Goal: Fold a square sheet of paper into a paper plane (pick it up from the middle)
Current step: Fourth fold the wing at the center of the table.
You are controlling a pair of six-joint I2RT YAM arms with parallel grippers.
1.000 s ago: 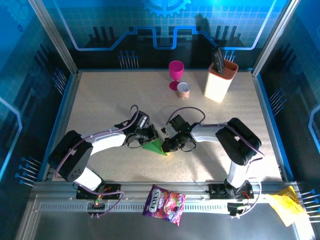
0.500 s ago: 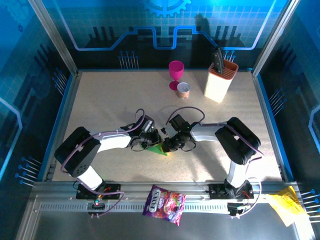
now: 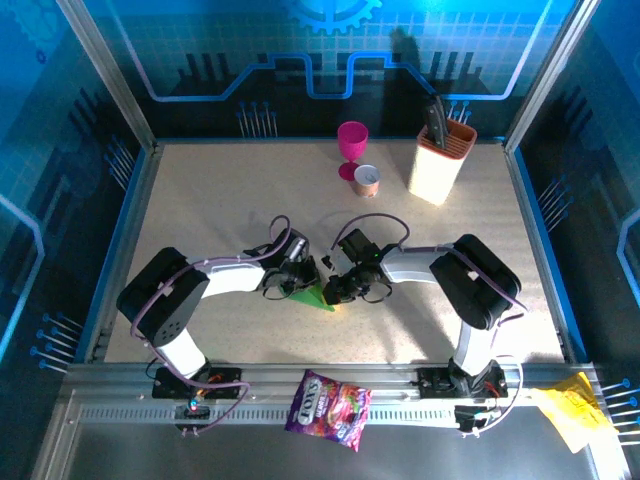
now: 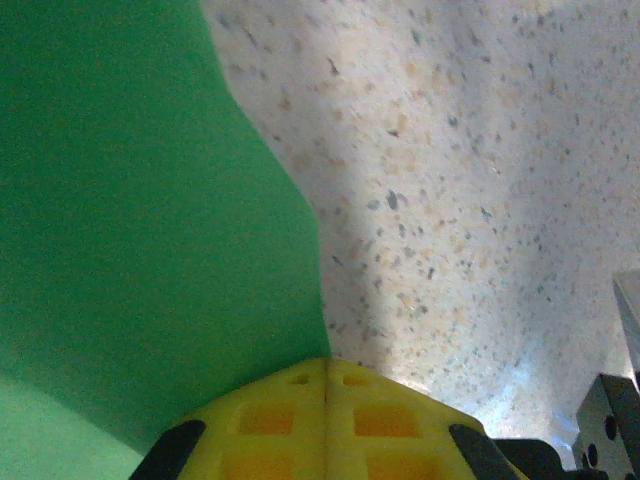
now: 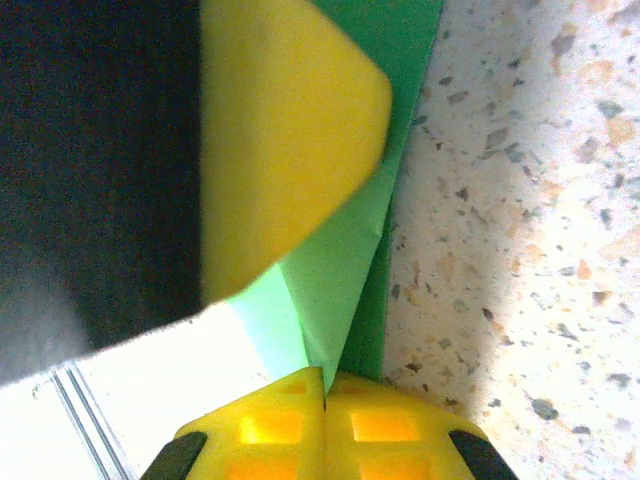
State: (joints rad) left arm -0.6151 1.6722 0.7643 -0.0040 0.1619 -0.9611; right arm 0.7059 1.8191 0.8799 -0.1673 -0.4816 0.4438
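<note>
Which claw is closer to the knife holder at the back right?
Right. The right claw sits at the green paper's right side, toward the knife holder; the left claw is at the paper's left side, farther from it.

No readable text or labels

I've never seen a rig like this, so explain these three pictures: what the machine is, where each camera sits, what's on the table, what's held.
The machine is two robot arms bolted at the table's near edge, each ending in a two-finger gripper. The wide picture looks down from above. The two close-ups come from cameras on the wrists. On the table stand a pink goblet, a small can and a knife block. A snack bag lies on the front rail. Mid-table, the right gripper is shut on a folded green paper. The left gripper, also shut, sits against the paper; whether it pinches it is unclear.
</note>
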